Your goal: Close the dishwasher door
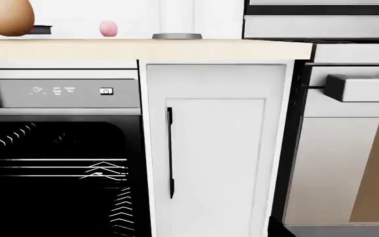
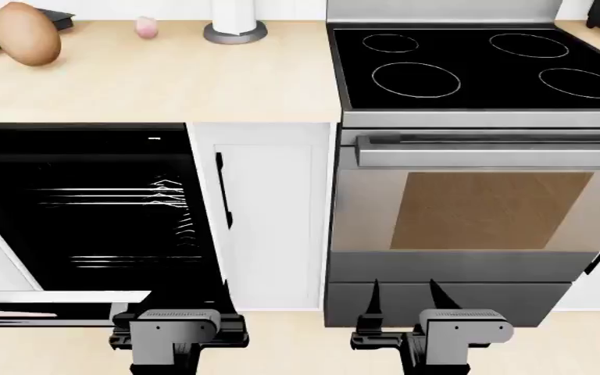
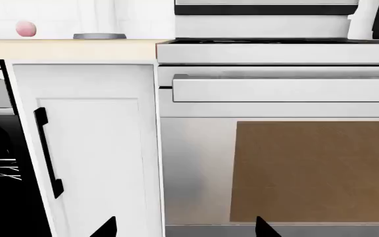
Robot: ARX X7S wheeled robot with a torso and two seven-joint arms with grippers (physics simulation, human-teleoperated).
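The dishwasher [image 2: 91, 211] stands open at the left, its black cavity and wire racks [image 1: 104, 170] exposed under a control strip [image 1: 57, 92]. The dishwasher door [image 2: 40, 298] hangs folded down; only its pale edge and a sliver of black panel show at the lower left of the head view. My left gripper [image 2: 191, 303] hovers low, just right of that edge, in front of the cavity's right side. Its jaws stand apart, with one fingertip [image 1: 275, 230] showing. My right gripper [image 2: 408, 295] [image 3: 184, 228] is open and empty, low in front of the oven.
A narrow white cabinet door [image 2: 274, 211] with a black handle [image 1: 170, 153] separates the dishwasher from the stainless oven [image 2: 483, 211]. Above are the cooktop [image 2: 467, 66] and a counter with a brown egg-shaped object [image 2: 26, 33], a pink item [image 2: 147, 27] and a round stand [image 2: 235, 31].
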